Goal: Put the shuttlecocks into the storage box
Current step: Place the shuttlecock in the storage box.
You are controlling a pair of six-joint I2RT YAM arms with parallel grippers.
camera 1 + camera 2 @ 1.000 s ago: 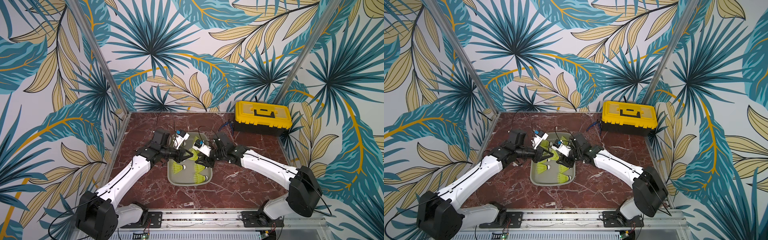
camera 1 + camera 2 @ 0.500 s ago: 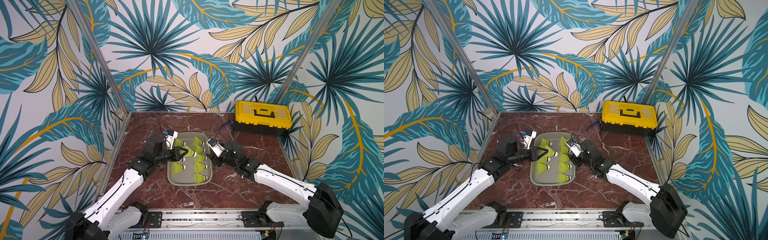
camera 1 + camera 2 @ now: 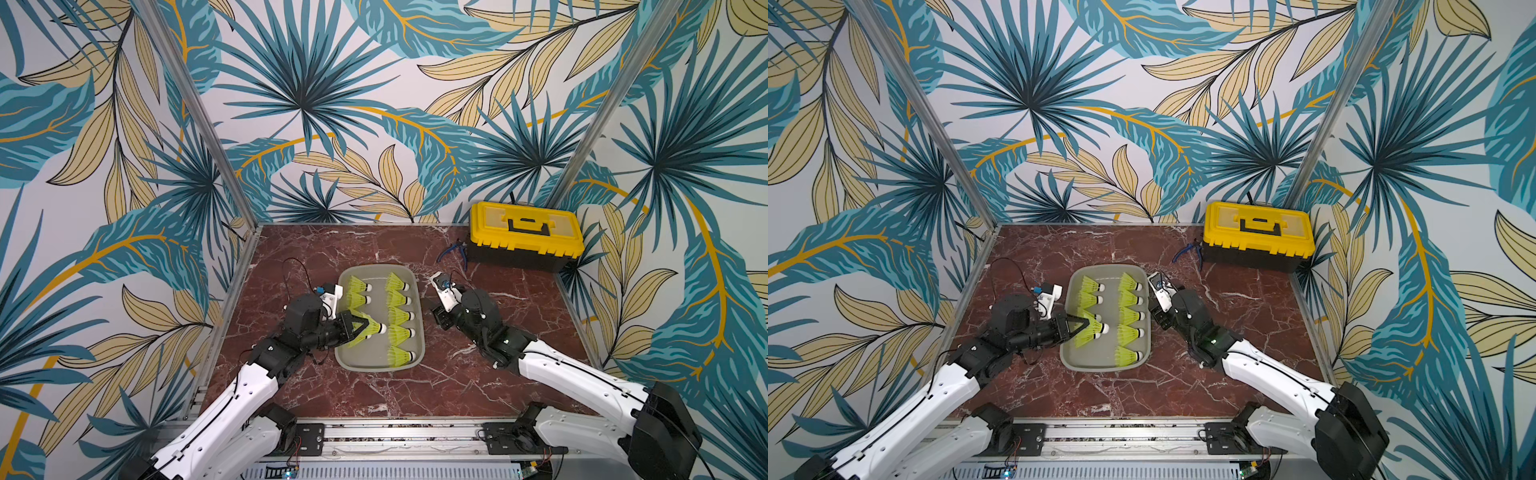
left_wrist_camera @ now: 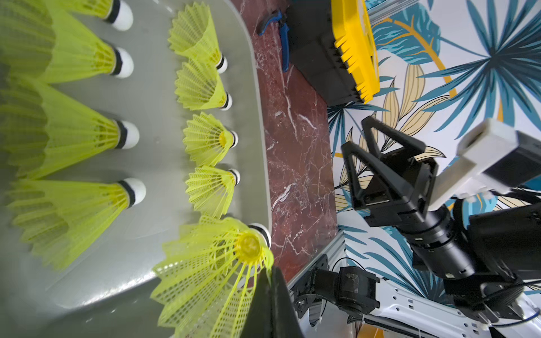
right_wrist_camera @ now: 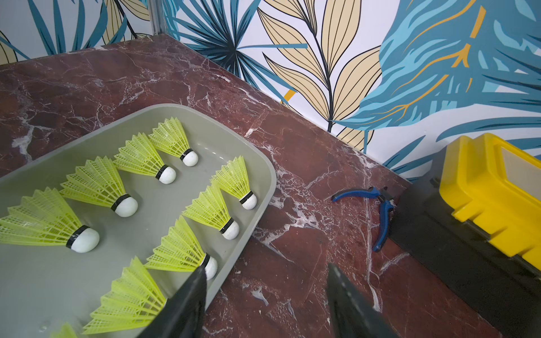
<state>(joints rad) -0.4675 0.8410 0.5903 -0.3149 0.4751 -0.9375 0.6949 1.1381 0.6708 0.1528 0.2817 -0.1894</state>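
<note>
The storage box [image 3: 419, 332] is a shallow grey tray in the middle of the marble table. Several yellow-green shuttlecocks [image 3: 400, 316] lie in it in two columns, white tips pointing right. My left gripper [image 3: 360, 326] reaches in over the left rim, shut on the skirt edge of one shuttlecock [image 3: 374, 328] above the left column. In the left wrist view the shut fingers [image 4: 272, 304] pinch that shuttlecock's skirt [image 4: 216, 281]. My right gripper [image 3: 439, 321] stands open and empty just right of the tray; in its wrist view the right gripper [image 5: 266, 266] spans the tray's rim [image 5: 257, 216] and bare marble.
A black toolbox with a yellow lid [image 3: 525, 232] stands at the back right, with blue pliers [image 3: 455, 251] lying just left of it. Patterned walls and aluminium posts close off three sides. A metal rail [image 3: 374, 432] runs along the front edge.
My right gripper has pulled out of the tray to its right side and opened wider. My left gripper has drawn back toward the front-left with the shuttlecock still in it.
</note>
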